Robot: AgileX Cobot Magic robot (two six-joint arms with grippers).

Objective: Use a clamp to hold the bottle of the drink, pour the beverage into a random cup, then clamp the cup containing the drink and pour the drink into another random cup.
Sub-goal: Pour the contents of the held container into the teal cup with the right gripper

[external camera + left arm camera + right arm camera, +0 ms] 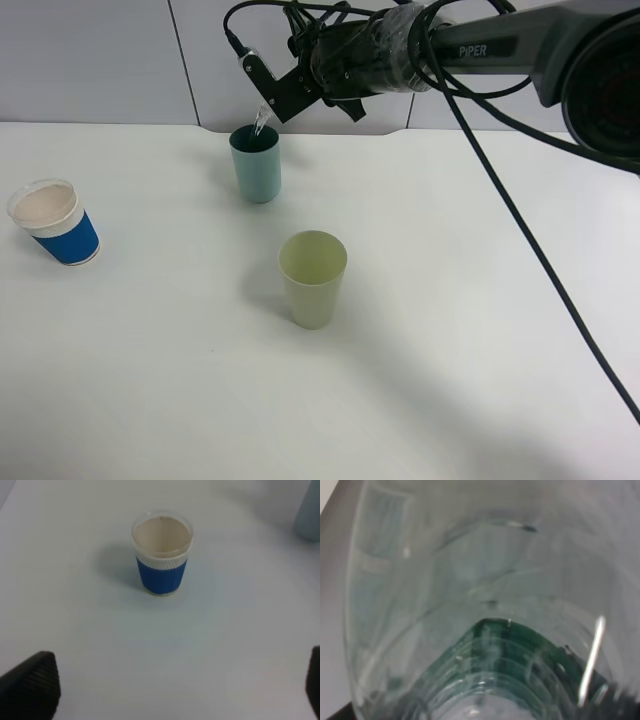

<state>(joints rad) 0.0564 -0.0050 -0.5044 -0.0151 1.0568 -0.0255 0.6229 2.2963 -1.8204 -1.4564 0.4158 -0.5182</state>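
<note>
We log the right clamp (pixel 277 90) closed on the clear bottle (pixel 262 117), which is tipped neck-down. In the right wrist view the bottle's wall and dark green label (pixel 505 655) fill the frame. The bottle mouth sits just above the rim of the teal tumbler (pixel 256 165), below and to the left of these fingers. The pale yellow-green tumbler (pixel 313 280) stands upright, well apart from them. The left clamp (pixel 170 690) is spread wide and holds nothing. Ahead of its fingertips (pixel 30 685), untouched, the blue-sleeved white cup (pixel 162 555) stands upright on the white table (pixel 75 630).
</note>
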